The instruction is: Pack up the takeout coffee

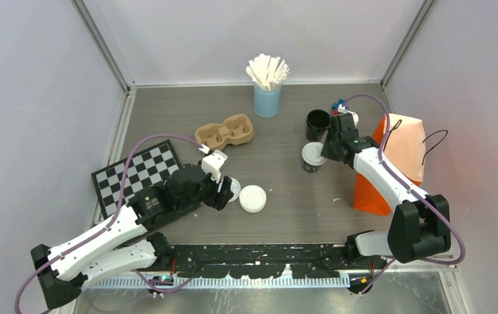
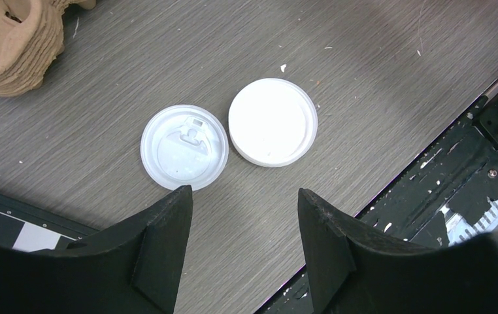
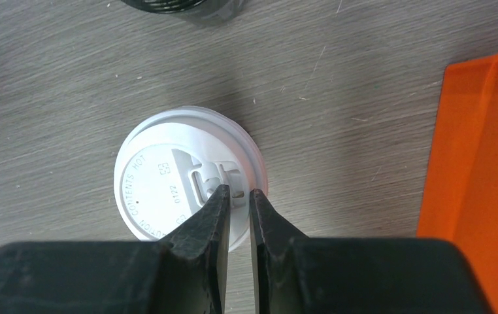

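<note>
Right fingers (image 3: 208, 219) stand narrow, tips on the lidded cup (image 3: 168, 183), upright directly beneath; whether they pinch its tab I cannot tell. Left fingers (image 2: 165, 226) gape wide over 2 loose lids (image 2: 184, 147). The right arm is nearer; the carrier (image 1: 224, 131) lies leftward.

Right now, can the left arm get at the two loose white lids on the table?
Probably yes. The left gripper hangs open right by the sip lid and the plain lid, with nothing lying in between.
</note>
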Robot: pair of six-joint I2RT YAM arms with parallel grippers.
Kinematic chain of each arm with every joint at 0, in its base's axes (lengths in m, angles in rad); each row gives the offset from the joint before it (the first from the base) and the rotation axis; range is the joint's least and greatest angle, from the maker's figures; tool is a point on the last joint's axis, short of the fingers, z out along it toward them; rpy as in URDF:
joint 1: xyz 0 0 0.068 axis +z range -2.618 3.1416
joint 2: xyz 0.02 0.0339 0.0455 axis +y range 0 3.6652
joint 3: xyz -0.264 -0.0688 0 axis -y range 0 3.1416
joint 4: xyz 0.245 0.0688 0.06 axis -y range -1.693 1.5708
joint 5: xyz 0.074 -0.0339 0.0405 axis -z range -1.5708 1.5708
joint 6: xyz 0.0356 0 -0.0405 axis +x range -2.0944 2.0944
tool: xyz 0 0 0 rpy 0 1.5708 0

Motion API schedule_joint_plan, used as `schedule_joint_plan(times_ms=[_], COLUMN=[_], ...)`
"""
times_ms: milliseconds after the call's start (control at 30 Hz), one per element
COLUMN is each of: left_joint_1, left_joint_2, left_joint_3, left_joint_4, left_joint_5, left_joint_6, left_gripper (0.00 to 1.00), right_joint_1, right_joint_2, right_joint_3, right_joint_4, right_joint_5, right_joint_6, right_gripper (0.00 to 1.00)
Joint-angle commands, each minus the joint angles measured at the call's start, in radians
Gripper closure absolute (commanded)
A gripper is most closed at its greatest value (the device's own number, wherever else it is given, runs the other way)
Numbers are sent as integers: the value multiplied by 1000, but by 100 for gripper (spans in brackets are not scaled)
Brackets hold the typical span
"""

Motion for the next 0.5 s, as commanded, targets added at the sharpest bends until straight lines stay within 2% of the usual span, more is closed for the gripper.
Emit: schedule_joint_plan(times_ms=[0,67,300,467], left_joint_1=[2,2,2,2], left_joint_2=[-22,-25,-27,-17], left_joint_3=[23,23,27,49], left_joint_4=[-1,-4,-21,-57], left_joint_5=[-21,-23,-18,-11], left_joint_6=[19,19,14,28], left_gripper=[38,38,38,38], right_joint_1=[-5,-7,-8,-5], right_joint_2=[14,21,15,-36], right_joint_3=[53,61,104,155], right_joint_4=[-14,-15,-64,-111], right_joint_5=[46,47,41,-36], right_joint_6=[-21,-19,-7,-6], right_gripper=[80,77,56,54])
